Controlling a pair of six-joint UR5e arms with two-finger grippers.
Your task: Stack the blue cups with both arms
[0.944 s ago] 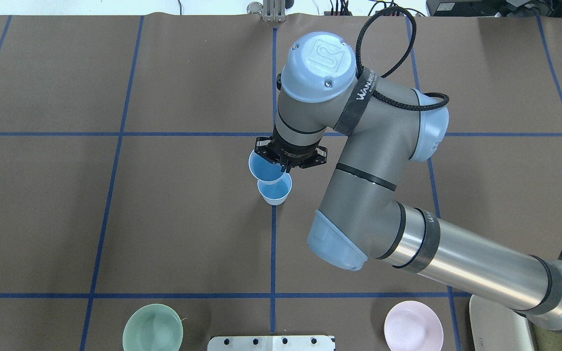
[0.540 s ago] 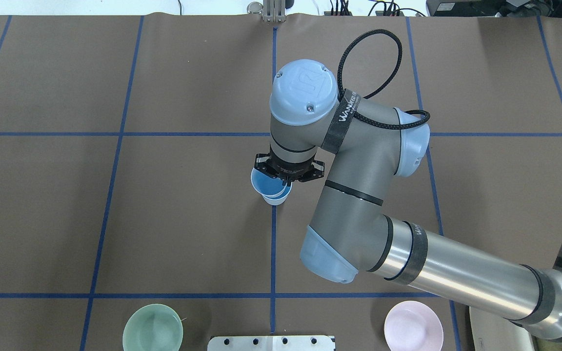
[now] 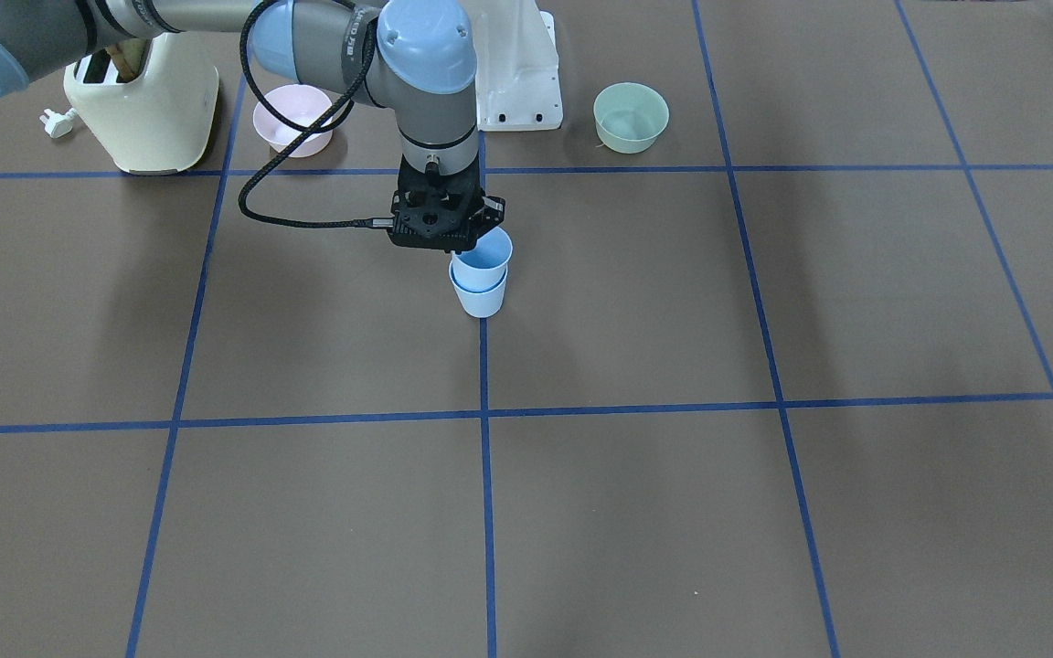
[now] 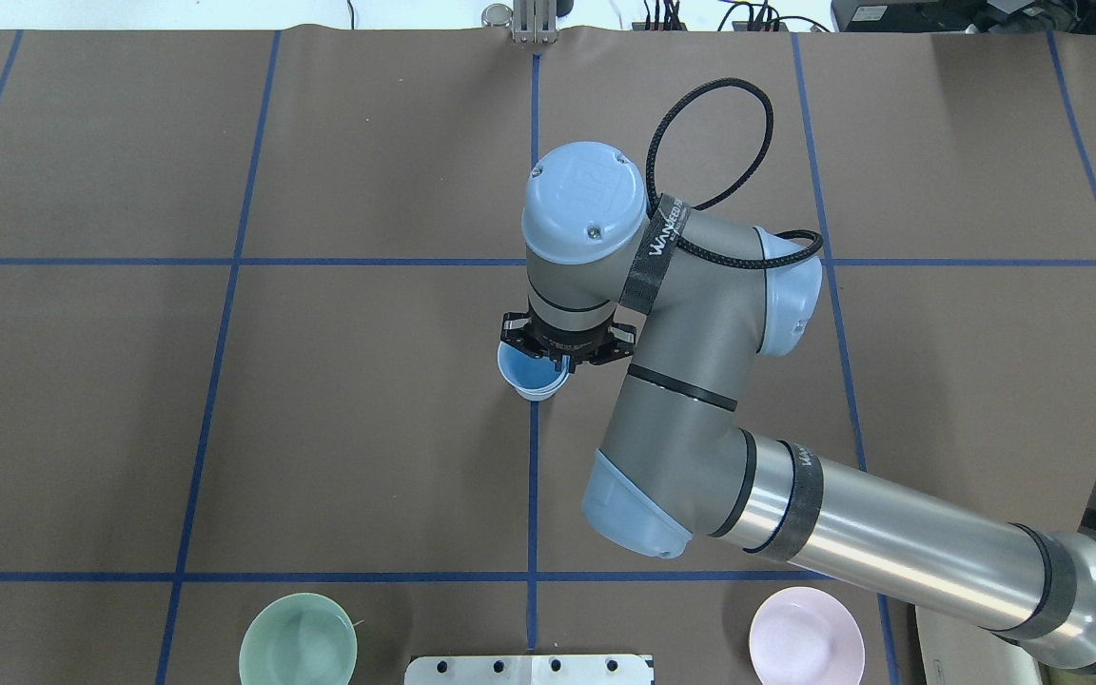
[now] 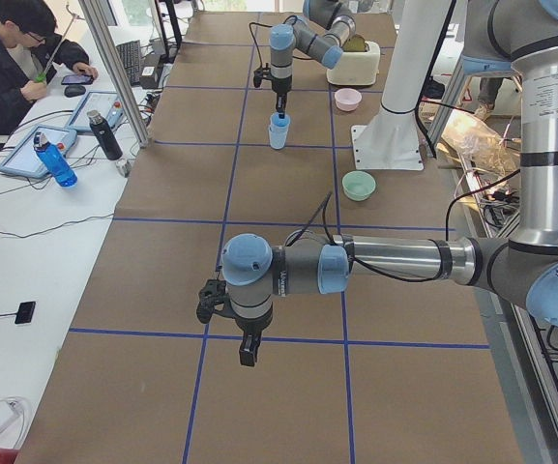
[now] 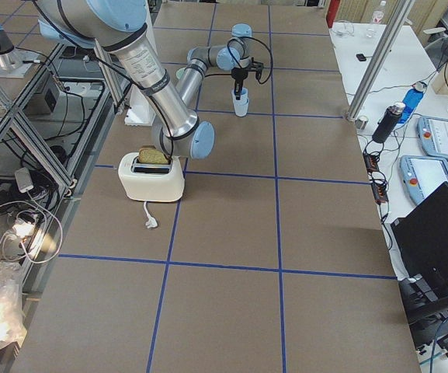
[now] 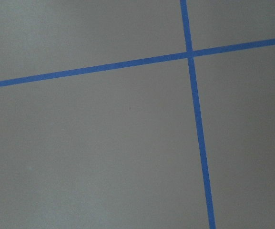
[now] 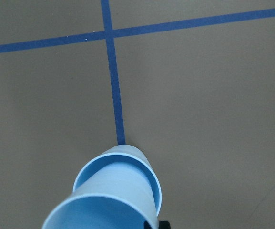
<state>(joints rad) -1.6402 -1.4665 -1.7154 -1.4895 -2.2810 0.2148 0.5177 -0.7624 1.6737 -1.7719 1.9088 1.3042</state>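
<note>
Two light-blue cups are near the table's middle. The lower cup (image 3: 481, 300) stands on the blue tape line. The upper cup (image 3: 488, 249) sits partly inside it, tilted slightly. My right gripper (image 3: 464, 245) is shut on the upper cup's rim (image 4: 521, 376), one finger inside it. In the right wrist view the held cup (image 8: 104, 207) reaches into the lower cup's rim (image 8: 152, 179). My left gripper (image 5: 248, 354) shows only in the exterior left view, hanging above bare table far from the cups (image 5: 279, 131). It is open.
A mint-green bowl (image 4: 298, 649) and a pink bowl (image 4: 806, 636) sit at the robot's edge of the table. A cream toaster (image 3: 143, 100) stands beside the pink bowl. A white pedestal (image 3: 517, 73) stands between the bowls. An operator (image 5: 17, 58) sits at a side desk.
My right arm has moved toward the robot's side and lowered. The held cup went from beside the standing cup to over it and partly into it.
</note>
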